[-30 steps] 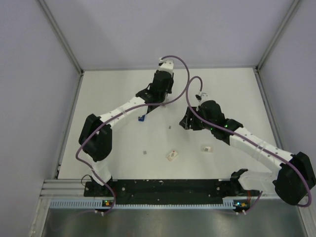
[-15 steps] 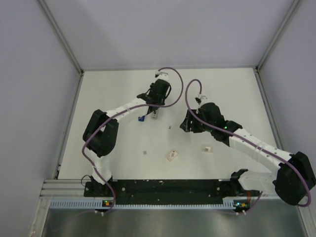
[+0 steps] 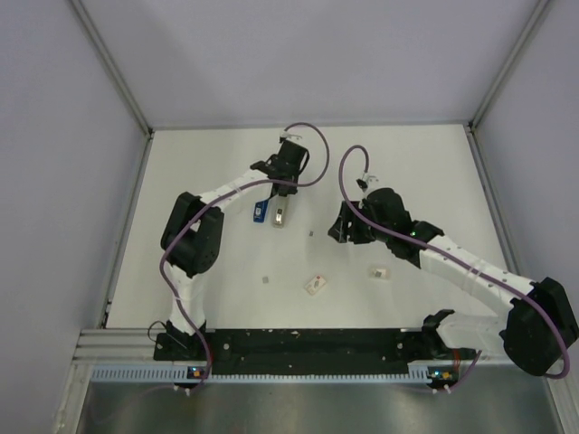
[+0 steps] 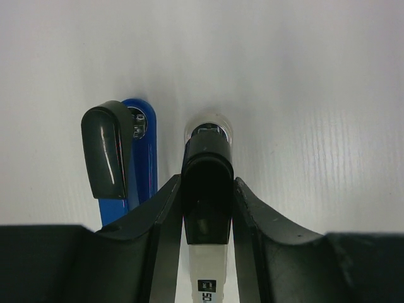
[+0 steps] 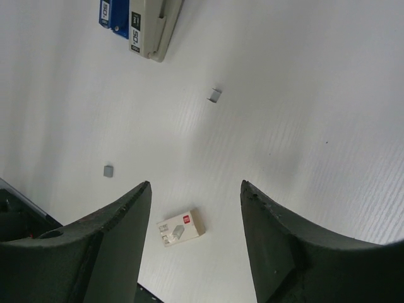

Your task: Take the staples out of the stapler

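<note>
Stapler (image 4: pixel 207 158) lies toward the far edge of the worktop (image 3: pixel 407 163), my left pincer (image 4: pixel 207 186) clamped on it, blue stapler (image 4: pixel 145 164) just beside; my right pincer (image 5: pixel 194 186) spread apart.

Counting now: two staplers side by side, a blue plastic stapler (image 3: pixel 260 212) and a beige plastic stapler (image 3: pixel 280 216). Two small grey metal bits (image 3: pixel 310 234), (image 3: pixel 266 279) lie loose. And two small white cardboard boxes (image 3: pixel 316 285), (image 3: pixel 378 271). Pairs throughout!

Blue stapler (image 4: pixel 144 161) beside a cream stapler (image 4: pixel 207 180), seemingly black-topped, on white table (image 4: pixel 309 95).
</note>
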Robot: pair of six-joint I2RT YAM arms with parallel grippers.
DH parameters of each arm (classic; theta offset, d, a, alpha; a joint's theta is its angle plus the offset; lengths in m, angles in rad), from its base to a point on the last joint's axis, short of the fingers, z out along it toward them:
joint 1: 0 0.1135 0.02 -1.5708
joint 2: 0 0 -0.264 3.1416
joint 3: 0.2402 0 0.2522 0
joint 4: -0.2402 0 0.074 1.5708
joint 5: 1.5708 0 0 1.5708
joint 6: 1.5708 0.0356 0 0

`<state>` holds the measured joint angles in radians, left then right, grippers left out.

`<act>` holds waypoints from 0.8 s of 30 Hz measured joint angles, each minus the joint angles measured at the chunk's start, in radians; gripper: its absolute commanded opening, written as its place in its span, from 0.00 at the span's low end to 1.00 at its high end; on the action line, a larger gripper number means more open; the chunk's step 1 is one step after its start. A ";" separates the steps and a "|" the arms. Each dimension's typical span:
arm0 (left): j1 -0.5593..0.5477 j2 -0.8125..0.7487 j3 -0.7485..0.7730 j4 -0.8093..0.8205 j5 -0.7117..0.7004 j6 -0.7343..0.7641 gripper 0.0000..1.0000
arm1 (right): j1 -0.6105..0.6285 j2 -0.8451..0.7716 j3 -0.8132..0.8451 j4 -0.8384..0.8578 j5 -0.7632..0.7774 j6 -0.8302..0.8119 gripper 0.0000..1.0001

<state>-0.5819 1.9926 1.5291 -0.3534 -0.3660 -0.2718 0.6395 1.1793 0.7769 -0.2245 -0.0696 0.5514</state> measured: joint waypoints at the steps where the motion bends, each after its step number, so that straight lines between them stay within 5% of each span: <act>1: 0.003 0.013 0.020 -0.026 0.006 -0.003 0.32 | 0.000 0.000 0.000 0.000 -0.002 0.000 0.60; 11: 0.012 0.056 0.078 -0.101 0.018 -0.006 0.66 | 0.000 0.010 0.000 -0.002 -0.011 -0.001 0.64; 17: 0.012 0.011 0.071 -0.100 0.022 -0.006 0.70 | 0.000 0.010 0.003 -0.023 -0.011 -0.020 0.64; 24: 0.012 -0.233 -0.041 -0.093 0.064 -0.035 0.67 | 0.001 0.011 0.014 -0.053 -0.047 -0.063 0.64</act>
<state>-0.5701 1.7592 1.4883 -0.4461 -0.3023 -0.3073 0.6407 1.1904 0.7906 -0.2779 -0.1169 0.4881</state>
